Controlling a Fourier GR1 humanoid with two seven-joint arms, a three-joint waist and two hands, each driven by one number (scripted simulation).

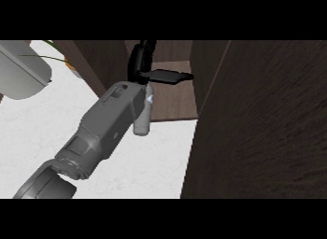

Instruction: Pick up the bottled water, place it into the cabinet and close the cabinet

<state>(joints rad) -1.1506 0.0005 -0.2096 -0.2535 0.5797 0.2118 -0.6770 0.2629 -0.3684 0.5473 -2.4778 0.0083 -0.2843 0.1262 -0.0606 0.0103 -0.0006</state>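
One grey forearm rises from the lower left toward the open cabinet. My left hand is inside the cabinet opening, fingers straight and pointing away, thumb stuck out to the right; it is open. The bottled water, pale grey, slants down just right of the wrist. Its upper end is hidden behind the forearm and its lower end reaches past the shelf's front edge. No finger curls round it; I cannot tell whether it touches the wrist. The right hand does not show.
The open dark wooden cabinet door fills the right half of the view. A large pale grey rounded object and a plant are at the top left. The white counter lies below.
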